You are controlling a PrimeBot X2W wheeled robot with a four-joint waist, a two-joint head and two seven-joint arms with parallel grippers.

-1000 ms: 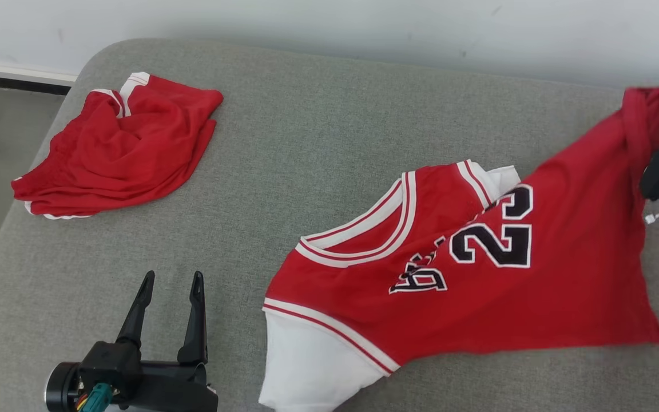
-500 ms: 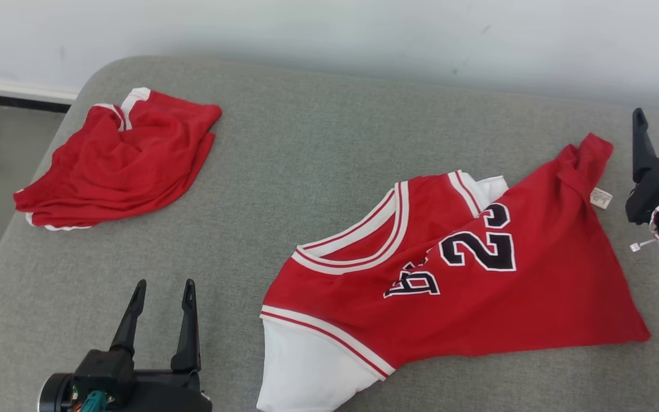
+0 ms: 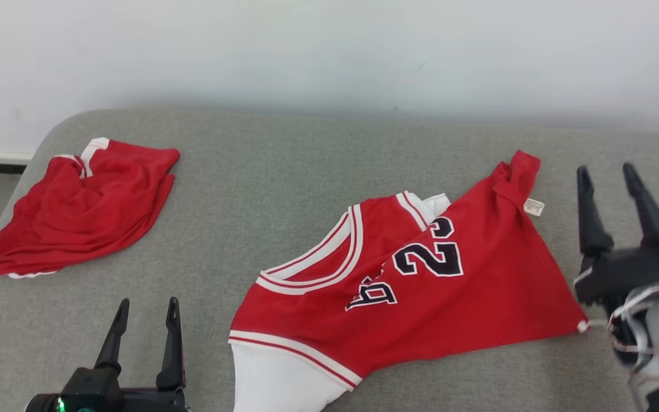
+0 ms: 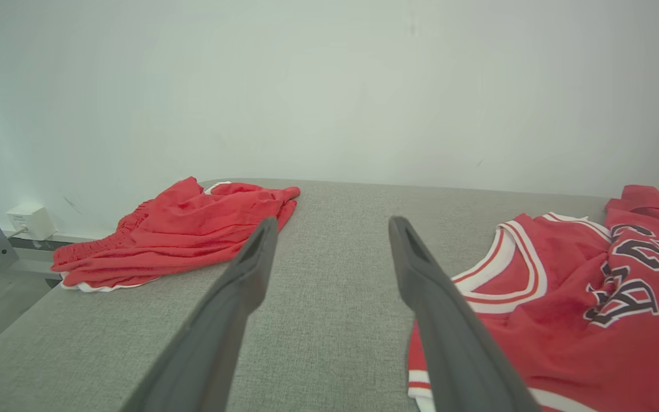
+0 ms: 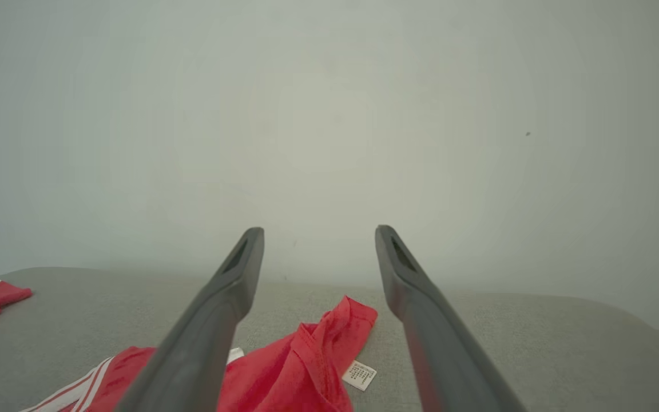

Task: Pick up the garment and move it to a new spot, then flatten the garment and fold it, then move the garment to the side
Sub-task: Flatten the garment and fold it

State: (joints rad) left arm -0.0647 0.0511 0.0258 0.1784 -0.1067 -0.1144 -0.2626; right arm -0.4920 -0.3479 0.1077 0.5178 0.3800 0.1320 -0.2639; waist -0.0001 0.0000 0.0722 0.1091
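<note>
Near left, the left claw is wide and empty. The red shirt lies rumpled on the gray surface. Just right of it, the right claw is wide, holding nothing. Next, I think: grab the shirt's corners and pull it flat.

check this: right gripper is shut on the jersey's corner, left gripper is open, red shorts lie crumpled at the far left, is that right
Wrong on one point: the right gripper is open, apart from the jersey, whose corner lies on the cushion; the head view shows it. The left gripper is open and the red shorts lie crumpled at the far left.
</note>
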